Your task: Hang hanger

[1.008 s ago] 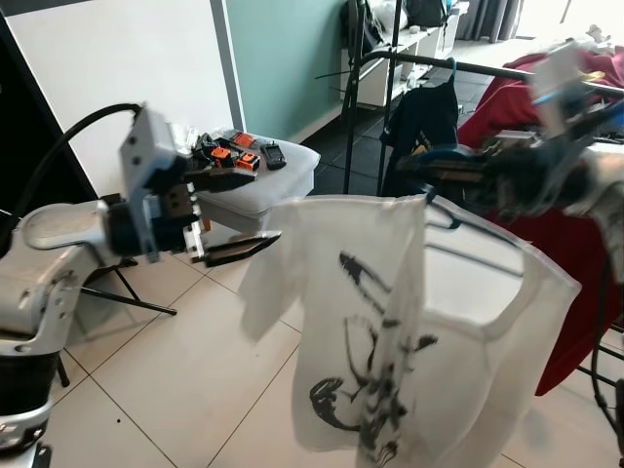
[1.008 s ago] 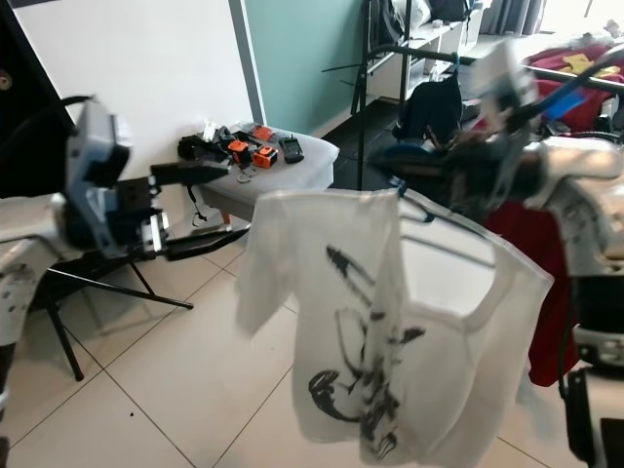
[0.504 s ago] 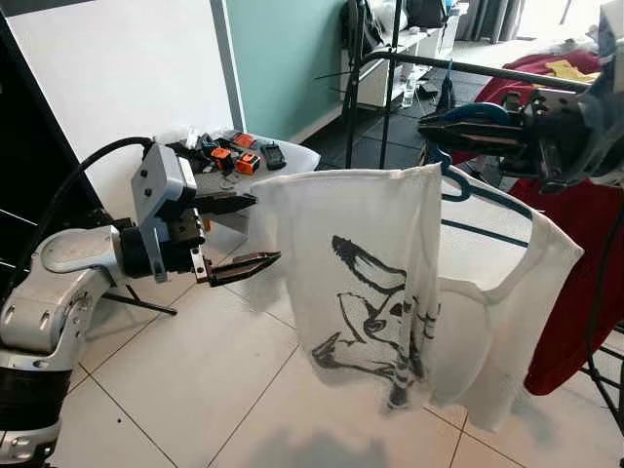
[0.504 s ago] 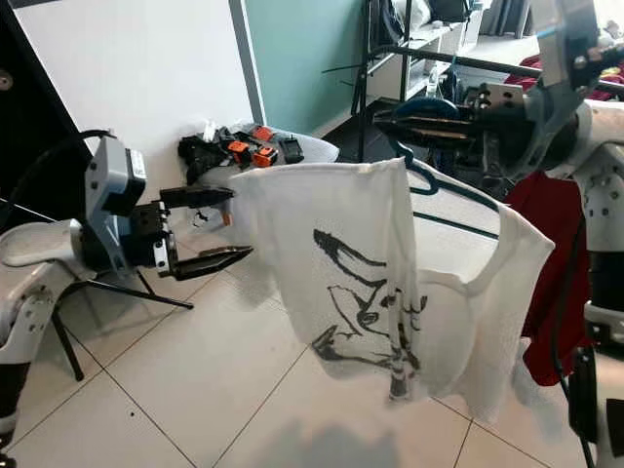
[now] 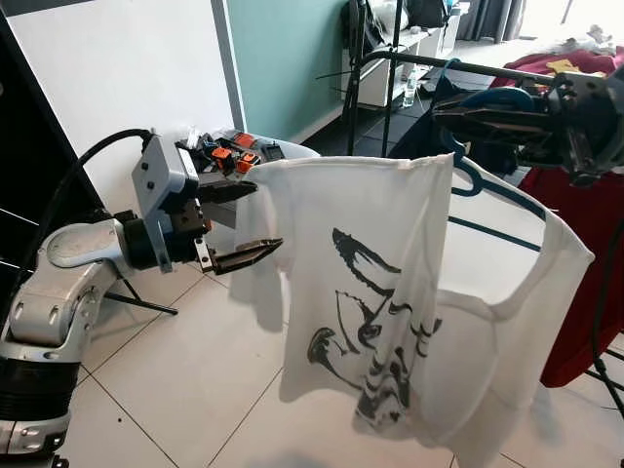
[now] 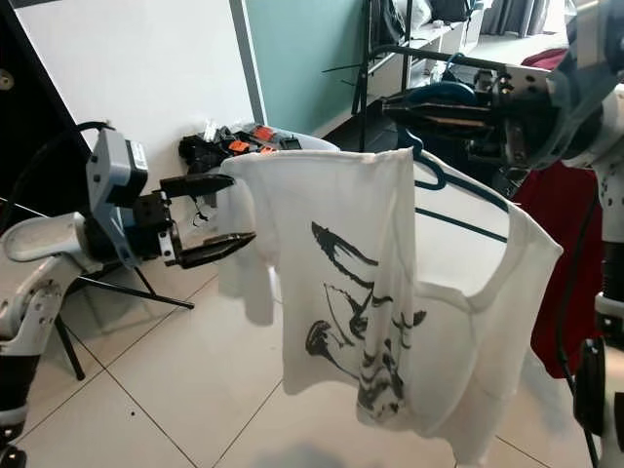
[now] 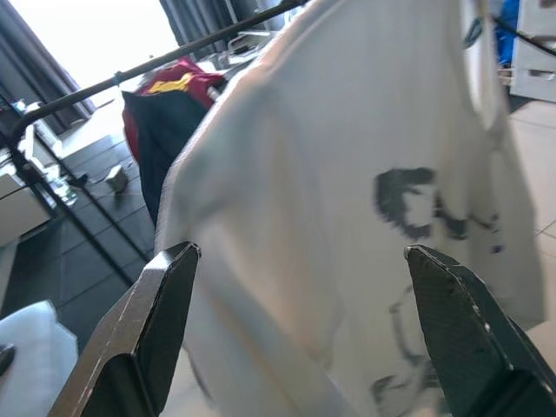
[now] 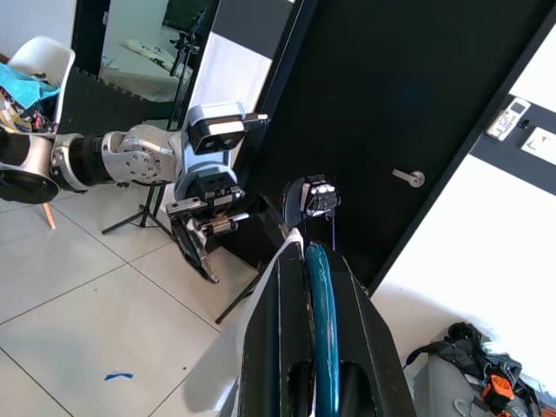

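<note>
We see bright daylight from the far windows, soft shadows on the pale tiled floor (image 5: 195,370), and a blurred left wrist view.

Teal hanger (image 5: 492,190) under draped white shirt (image 5: 390,292)

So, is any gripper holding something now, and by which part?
The right gripper is shut on the blue hanger, gripping its hook, with the white shirt hanging from it. The left gripper is open and holds nothing.
</note>
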`<state>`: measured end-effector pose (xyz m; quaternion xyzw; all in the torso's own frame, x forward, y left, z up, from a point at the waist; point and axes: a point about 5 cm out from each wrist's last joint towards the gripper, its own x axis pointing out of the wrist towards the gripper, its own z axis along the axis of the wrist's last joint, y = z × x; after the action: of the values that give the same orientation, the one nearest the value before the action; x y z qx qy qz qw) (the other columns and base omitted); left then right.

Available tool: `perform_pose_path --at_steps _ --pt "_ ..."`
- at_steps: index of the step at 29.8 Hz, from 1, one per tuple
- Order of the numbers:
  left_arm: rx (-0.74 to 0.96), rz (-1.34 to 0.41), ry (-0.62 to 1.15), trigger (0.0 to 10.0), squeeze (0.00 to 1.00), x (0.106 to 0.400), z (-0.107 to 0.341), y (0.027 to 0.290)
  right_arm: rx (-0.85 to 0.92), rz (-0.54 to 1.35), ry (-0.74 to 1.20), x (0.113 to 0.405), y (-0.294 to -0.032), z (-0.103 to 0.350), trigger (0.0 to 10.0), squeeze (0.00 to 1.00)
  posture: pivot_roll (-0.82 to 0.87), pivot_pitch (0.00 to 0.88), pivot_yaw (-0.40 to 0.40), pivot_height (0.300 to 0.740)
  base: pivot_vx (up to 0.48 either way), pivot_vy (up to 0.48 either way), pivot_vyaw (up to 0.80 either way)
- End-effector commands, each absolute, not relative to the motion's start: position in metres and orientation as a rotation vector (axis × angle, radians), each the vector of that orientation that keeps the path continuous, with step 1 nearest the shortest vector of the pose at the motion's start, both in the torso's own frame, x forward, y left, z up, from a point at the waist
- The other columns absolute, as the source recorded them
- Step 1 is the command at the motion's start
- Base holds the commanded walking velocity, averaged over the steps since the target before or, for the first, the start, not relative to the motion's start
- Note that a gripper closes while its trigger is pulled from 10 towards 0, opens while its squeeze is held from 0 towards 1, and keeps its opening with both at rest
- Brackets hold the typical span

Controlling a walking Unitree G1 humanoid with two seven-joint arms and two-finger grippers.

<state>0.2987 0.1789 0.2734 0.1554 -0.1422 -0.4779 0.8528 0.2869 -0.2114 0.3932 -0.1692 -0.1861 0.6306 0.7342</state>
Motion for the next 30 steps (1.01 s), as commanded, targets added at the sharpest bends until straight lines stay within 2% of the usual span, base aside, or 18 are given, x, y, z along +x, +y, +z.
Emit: perform_pose_path --at_steps 1,3,10,17,19,22,30 --pt "0.352 -0.968 -0.309 10.0 0.0 0.298 0.284 0.193 -0.407 1.392 -0.455 0.28 -0.212 0.404 0.0 0.0 -0.11 0.035 0.065 0.74 0.0 0.0 0.0" --pt "0.36 -0.948 -0.303 10.0 0.0 0.294 0.289 0.207 -0.408 1.383 -0.451 0.282 -0.214 0.404 0.0 0.0 -0.1 0.038 0.066 0.74 0.0 0.0 0.0" --pt "0.364 -0.917 -0.29 10.0 0.0 0.293 0.287 0.215 -0.405 1.399 -0.454 0.28 -0.214 0.405 0.0 0.0 -0.1 0.039 0.065 0.74 0.0 0.0 0.0" --pt "0.337 -0.961 -0.284 10.0 0.0 0.293 0.279 0.205 -0.403 1.412 -0.463 0.277 -0.212 0.406 0.0 0.0 -0.1 0.04 0.064 0.74 0.0 0.0 0.0" --pt "0.308 -1.028 -0.265 10.0 0.0 0.292 0.271 0.191 -0.406 1.419 -0.469 0.276 -0.21 0.407 0.0 0.0 -0.11 0.039 0.066 0.74 0.0 0.0 0.0" --pt "0.293 -1.057 -0.256 10.0 0.0 0.292 0.268 0.185 -0.407 1.422 -0.471 0.275 -0.21 0.408 0.0 0.0 -0.11 0.039 0.066 0.74 0.0 0.0 0.0" --pt "0.278 -1.063 -0.229 10.0 0.0 0.296 0.258 0.176 -0.406 1.434 -0.495 0.271 -0.209 0.411 0.0 0.0 -0.1 0.036 0.068 0.74 0.0 0.0 0.0"
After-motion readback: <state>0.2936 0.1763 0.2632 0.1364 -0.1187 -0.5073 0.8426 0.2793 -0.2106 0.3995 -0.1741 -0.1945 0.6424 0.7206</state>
